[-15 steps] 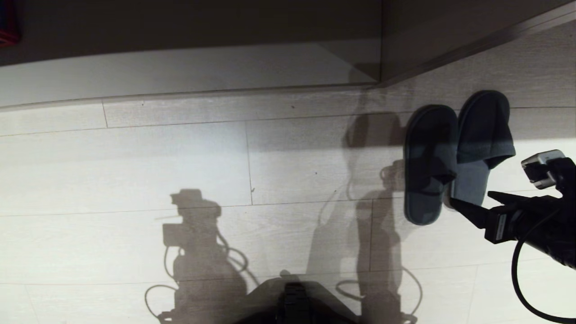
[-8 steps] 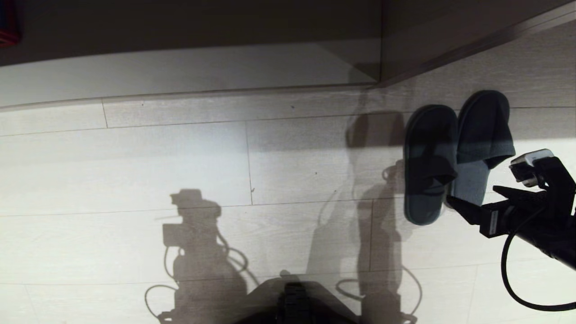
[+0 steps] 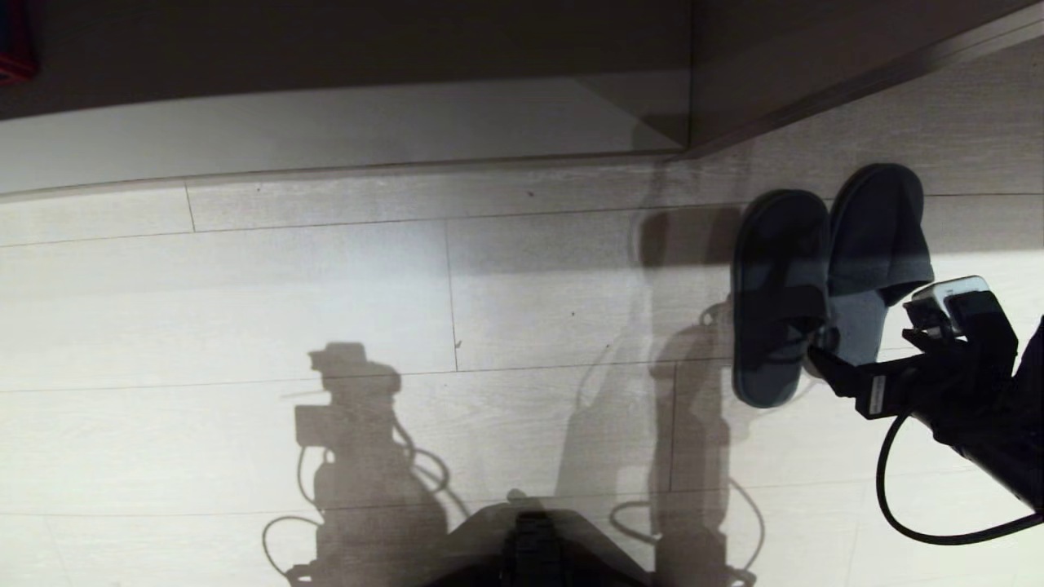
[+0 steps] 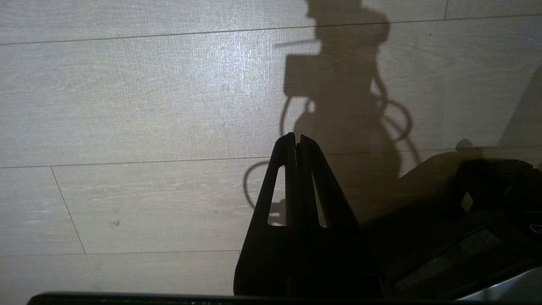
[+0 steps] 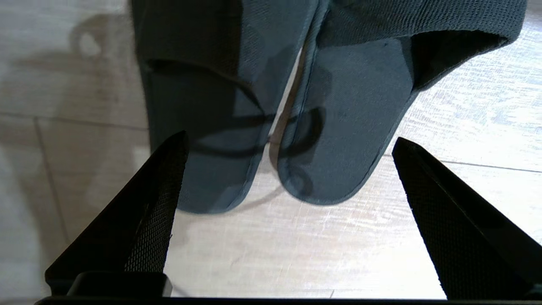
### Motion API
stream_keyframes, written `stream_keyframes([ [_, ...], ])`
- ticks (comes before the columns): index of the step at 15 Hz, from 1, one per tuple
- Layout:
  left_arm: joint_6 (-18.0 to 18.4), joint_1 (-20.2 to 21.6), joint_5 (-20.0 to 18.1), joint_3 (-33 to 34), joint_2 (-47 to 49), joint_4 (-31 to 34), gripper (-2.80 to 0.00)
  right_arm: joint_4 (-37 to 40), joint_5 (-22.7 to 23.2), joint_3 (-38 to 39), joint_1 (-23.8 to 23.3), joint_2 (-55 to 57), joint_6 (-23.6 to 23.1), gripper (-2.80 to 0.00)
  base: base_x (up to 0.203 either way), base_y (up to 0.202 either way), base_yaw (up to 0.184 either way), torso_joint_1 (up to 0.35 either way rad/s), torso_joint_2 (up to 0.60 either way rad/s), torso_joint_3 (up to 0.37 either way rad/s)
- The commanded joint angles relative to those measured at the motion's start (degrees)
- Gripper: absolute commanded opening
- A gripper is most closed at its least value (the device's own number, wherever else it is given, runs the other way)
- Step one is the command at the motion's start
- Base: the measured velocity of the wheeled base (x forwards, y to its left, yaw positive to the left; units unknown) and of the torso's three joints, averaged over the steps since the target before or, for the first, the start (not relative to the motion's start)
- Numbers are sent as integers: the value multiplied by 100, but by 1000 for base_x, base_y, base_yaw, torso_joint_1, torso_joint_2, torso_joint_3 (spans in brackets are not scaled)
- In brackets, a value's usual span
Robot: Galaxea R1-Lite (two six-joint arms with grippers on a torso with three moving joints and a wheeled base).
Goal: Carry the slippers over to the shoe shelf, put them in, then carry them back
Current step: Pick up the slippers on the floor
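Note:
The two dark slippers lie side by side on the pale plank floor, the left one [image 3: 775, 297] and the right one [image 3: 877, 236], toes toward the shoe shelf [image 3: 326, 130]. My right gripper [image 3: 863, 346] hovers at their heel ends, open wide with nothing between its fingers. In the right wrist view both heels, the left slipper's [image 5: 203, 127] and the right slipper's [image 5: 347, 118], lie just ahead of the right gripper [image 5: 290, 139]. My left gripper [image 4: 296, 137] is shut and empty over bare floor, out of the head view.
The shelf's upright panel [image 3: 692, 73] and its slanting side [image 3: 856, 57] stand just beyond the slippers. A red object [image 3: 10, 49] sits at the far left. My base [image 3: 530, 546] shows at the near edge, and a black cable [image 3: 897, 505] loops under the right arm.
My right gripper has moved left toward the slippers' heels, tilted down and spread its fingers wider. The slippers and the left arm have not moved.

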Motion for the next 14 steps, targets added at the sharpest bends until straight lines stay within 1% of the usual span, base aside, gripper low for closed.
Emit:
stream_keyframes([
  [1,-3,2,2,0,-1,-7,-280,-778,-205,24,-6,676,74,0,0,0,0,0,0,0],
  [2,-3,10,2,0,-1,-2,-280,-1245,-277,7,-4,848,109,0,0,0,0,0,0,0],
  [4,-3,11,2,0,-1,0,-280,-1661,-313,-184,-6,1068,126,0,0,0,0,0,0,0],
  [14,-3,2,2,0,-1,0,-280,-1900,-349,-941,-2,1533,257,0,0,0,0,0,0,0],
])
